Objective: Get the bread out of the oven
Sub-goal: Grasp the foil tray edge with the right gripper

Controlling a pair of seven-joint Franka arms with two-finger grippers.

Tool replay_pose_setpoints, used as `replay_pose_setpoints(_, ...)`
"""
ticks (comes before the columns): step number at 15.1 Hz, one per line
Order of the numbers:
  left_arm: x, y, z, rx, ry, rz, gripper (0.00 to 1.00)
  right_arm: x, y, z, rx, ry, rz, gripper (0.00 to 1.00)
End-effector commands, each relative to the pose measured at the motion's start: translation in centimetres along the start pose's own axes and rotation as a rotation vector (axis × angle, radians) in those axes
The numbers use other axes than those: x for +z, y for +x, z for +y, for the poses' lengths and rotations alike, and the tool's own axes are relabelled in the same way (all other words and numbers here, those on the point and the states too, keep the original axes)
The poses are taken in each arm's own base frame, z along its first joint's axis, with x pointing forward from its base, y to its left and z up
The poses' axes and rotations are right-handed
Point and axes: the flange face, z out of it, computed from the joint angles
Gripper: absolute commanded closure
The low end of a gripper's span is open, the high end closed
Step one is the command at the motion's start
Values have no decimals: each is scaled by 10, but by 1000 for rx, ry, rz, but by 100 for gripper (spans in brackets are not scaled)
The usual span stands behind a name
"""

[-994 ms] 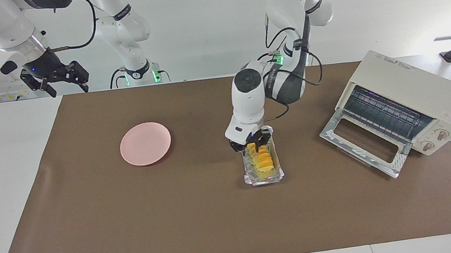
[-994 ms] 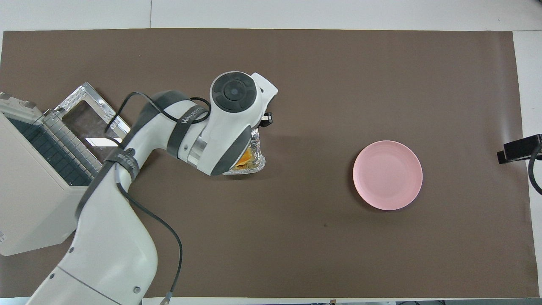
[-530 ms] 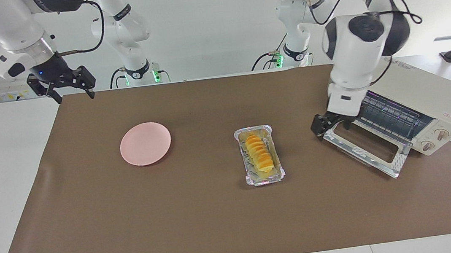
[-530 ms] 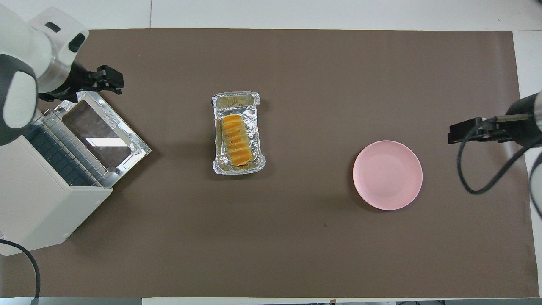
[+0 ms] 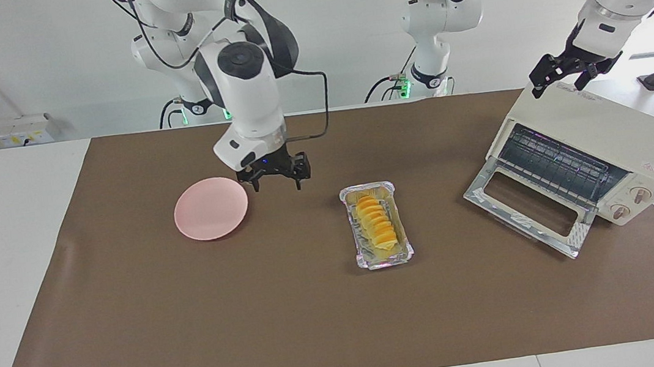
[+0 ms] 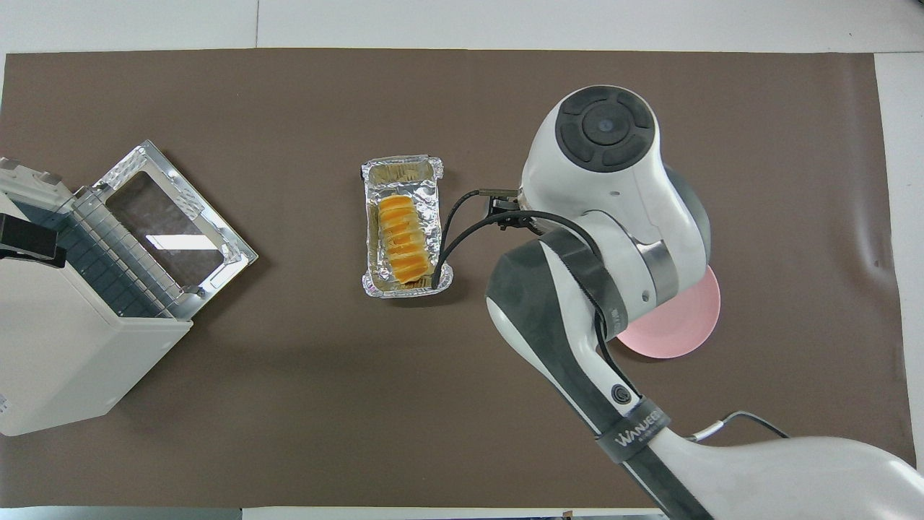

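The bread is a golden-orange ridged loaf lying in a silver foil tray in the middle of the mat; both also show in the overhead view, bread and tray. The cream oven stands at the left arm's end with its glass door dropped open and its rack bare. My right gripper is open and empty, well above the mat between the pink plate and the tray. My left gripper is open and empty, raised over the oven's top.
A round pink plate lies toward the right arm's end of the mat; in the overhead view my right arm covers most of the plate. The oven and its open door take up the left arm's end.
My right arm has swung in from the table's end to over the mat beside the plate. My left gripper has risen from the oven door to above the oven's top. The bread and tray have not moved.
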Motion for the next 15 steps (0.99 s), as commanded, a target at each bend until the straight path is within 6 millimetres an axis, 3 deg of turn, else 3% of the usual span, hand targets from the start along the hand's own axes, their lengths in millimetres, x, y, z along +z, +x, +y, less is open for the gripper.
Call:
replay_pose_setpoints(1,17,-6,42,35,4,-45,0,53,32,-73,74,-45,36,0)
replay_pose_setpoints(5,15,-8,55,12,14,-52,0,78,35,-93,98,-3,53,0)
replay_pose_setpoints(7,12,-9,50,-9,11,-38,0,93,27,-111,82,20,68,0)
replay_pose_setpoints(11,11,-8,35,-35,8,-34,0,122,24,-123,51,17,76,0)
replay_pose_setpoints(12,10,-8,36,-34,8,-30,0,126,23,-123,31,15,78,3)
replay_pose_setpoints(15,10,-9,37,-32,9,-37,0,137,22,-124,-6,33,98,24)
